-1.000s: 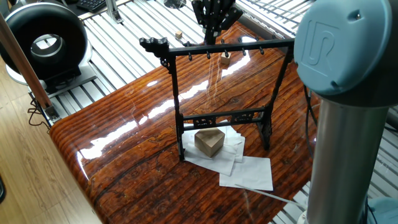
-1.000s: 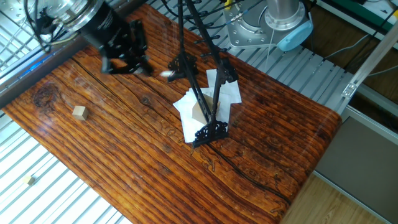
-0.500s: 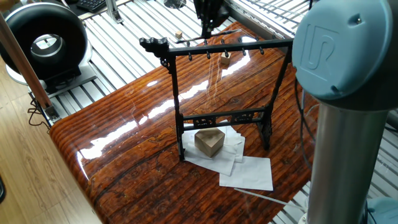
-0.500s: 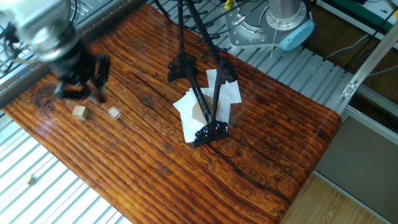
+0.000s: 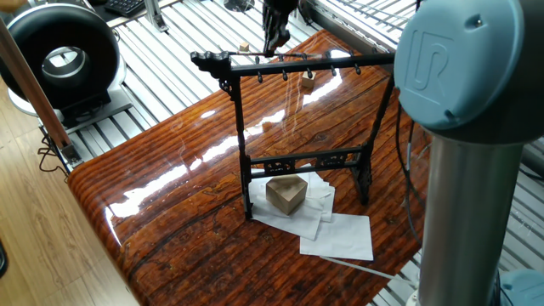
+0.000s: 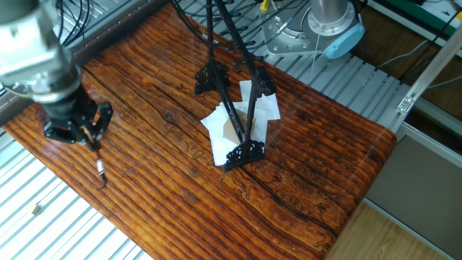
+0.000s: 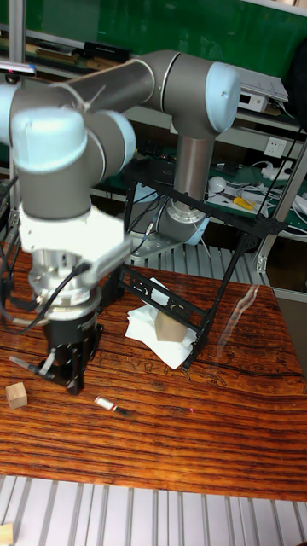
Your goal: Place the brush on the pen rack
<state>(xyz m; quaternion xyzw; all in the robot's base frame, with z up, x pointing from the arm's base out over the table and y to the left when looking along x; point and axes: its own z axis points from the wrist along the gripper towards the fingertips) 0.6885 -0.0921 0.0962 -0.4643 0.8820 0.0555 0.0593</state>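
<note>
Wooden table above which we find the brush held in the air at five o'clock of the downward-pointing gripper, its grip indiscernible to us, already picked up, the rack well apart at two o'clock.

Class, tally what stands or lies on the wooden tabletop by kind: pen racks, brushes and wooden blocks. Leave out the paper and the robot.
Pen rack: 1
Brush: 0
Wooden blocks: 2, the larger block under the rack and the small cube
Total: 3
</note>
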